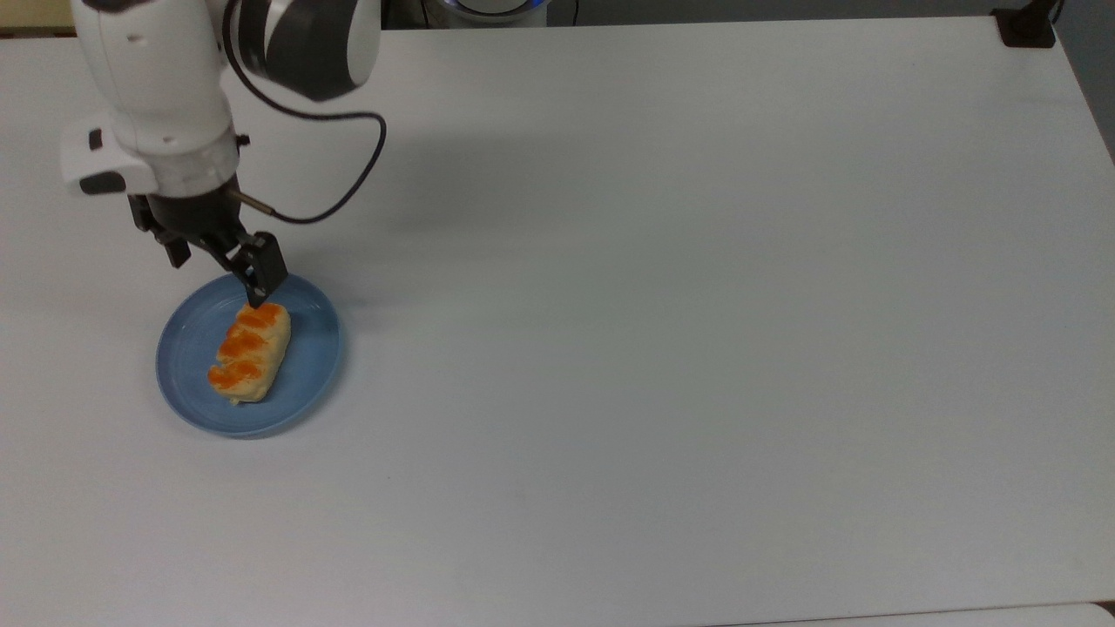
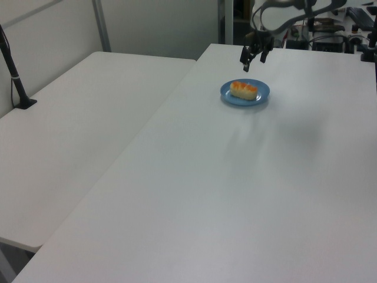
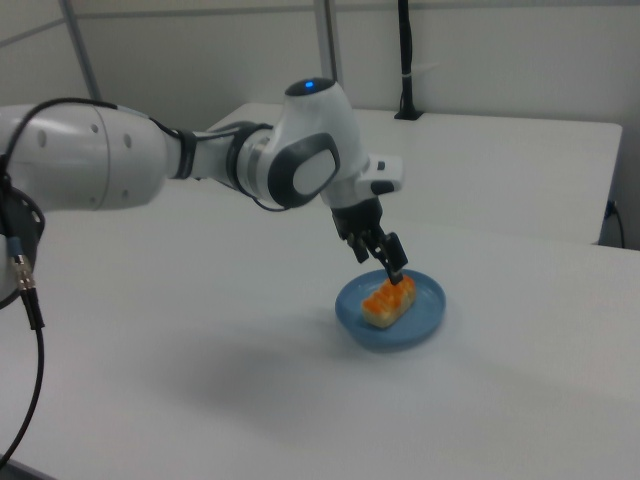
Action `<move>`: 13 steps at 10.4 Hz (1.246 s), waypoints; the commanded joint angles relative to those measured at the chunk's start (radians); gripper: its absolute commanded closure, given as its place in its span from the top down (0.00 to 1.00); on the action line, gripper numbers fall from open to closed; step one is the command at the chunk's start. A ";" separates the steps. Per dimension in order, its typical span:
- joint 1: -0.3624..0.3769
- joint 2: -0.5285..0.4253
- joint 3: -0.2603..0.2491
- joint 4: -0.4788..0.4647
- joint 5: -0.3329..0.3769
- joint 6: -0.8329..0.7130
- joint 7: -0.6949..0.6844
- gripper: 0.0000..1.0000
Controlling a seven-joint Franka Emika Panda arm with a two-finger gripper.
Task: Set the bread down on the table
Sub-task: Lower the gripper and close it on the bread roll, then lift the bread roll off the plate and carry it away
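The bread, a pale roll with orange patches, lies at a slant on a round blue plate at the top view's left side of the white table. My gripper hangs open above the plate's far rim, and one finger is just over the bread's upper end. In the left view the gripper hovers behind the bread and plate. In the right view the gripper points down at the bread on the plate, with nothing between its fingers.
A black cable loops from the arm's wrist. A black clamp sits at the top view's far right corner. A second white table with a black post adjoins on the left view's left.
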 commanded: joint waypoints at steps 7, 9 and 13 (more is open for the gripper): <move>0.028 0.131 -0.012 0.017 -0.033 0.208 0.125 0.55; 0.024 -0.031 -0.011 -0.098 -0.027 0.121 -0.102 0.55; 0.046 -0.298 -0.012 -0.446 -0.051 -0.063 -0.525 0.63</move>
